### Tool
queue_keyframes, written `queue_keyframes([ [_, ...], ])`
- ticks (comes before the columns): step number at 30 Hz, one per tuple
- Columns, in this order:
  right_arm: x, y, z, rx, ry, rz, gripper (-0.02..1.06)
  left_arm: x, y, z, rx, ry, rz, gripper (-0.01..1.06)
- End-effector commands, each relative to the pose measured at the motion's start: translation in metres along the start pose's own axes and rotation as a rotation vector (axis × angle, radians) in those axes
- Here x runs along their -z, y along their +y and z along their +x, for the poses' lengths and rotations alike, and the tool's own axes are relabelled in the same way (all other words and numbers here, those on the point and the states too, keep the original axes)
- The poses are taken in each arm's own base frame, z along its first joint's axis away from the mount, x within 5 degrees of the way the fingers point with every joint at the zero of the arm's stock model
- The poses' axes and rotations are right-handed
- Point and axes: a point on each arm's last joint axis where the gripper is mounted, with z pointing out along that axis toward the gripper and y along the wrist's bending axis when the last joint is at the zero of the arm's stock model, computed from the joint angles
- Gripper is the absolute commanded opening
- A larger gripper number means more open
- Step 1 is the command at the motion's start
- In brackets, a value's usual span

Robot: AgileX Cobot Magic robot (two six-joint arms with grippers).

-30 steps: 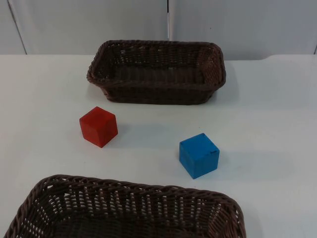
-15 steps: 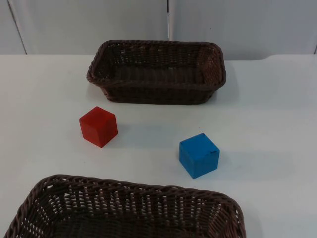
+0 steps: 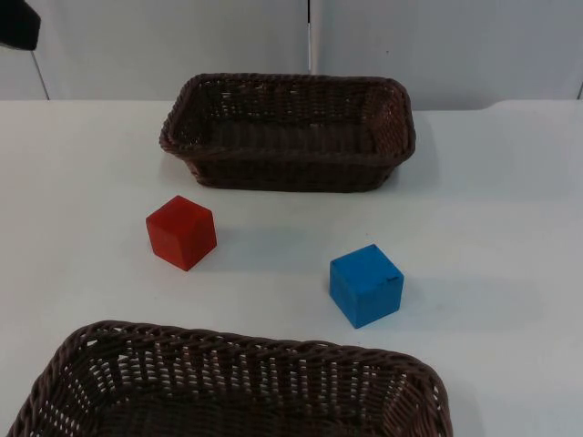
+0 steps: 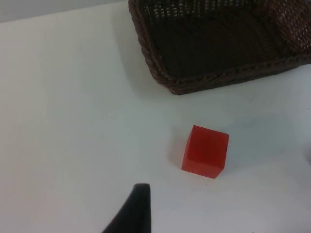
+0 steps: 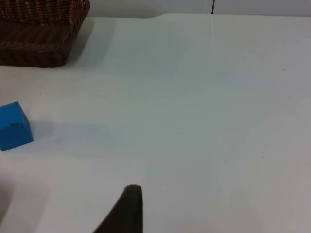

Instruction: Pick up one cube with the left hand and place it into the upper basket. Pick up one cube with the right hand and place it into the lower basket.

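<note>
A red cube [image 3: 181, 232] lies on the white table, left of centre, and a blue cube [image 3: 365, 285] lies to its right, nearer the front. The upper basket [image 3: 284, 171], dark brown wicker, stands behind them with nothing in it. The lower basket [image 3: 246, 344] sits at the front edge. A black part of the left arm [image 3: 18, 25] shows at the back left. My left gripper [image 4: 136, 213] hangs over bare table short of the red cube [image 4: 205, 151]. My right gripper [image 5: 127, 211] hangs over bare table, well away from the blue cube [image 5: 14, 127].
The grey partition wall [image 3: 164, 45] closes off the table behind the upper basket [image 4: 218, 80]. White table stretches to the right of the blue cube. One end of the upper basket [image 5: 39, 48] shows in the right wrist view.
A black part of the left arm has come into the top view at the back left. The cubes and baskets have not moved.
</note>
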Motion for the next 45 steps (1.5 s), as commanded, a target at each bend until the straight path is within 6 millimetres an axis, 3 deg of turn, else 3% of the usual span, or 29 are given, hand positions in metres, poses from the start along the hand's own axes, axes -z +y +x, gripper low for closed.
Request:
queue_keyframes([
  [1,0.0,0.0,0.001,-0.003,-0.004,0.003,1.05,-0.006,0.003,-0.008,0.008,-0.012,0.003,0.95],
  [8,0.0,0.0,0.001,-0.003,-0.004,0.003,1.05,-0.026,0.0,-0.019,-0.05,0.019,0.038,0.95],
  [13,0.0,0.0,0.001,-0.003,-0.004,0.003,1.05,-0.056,-0.005,-0.029,-0.092,0.071,0.08,0.95],
  [28,0.0,0.0,0.001,-0.007,-0.004,0.007,1.05,-0.141,-0.001,-0.019,-0.094,0.251,0.145,0.95],
  [45,0.0,0.0,0.001,-0.007,-0.004,0.007,1.05,-0.186,0.003,-0.007,-0.158,0.331,0.13,0.95],
])
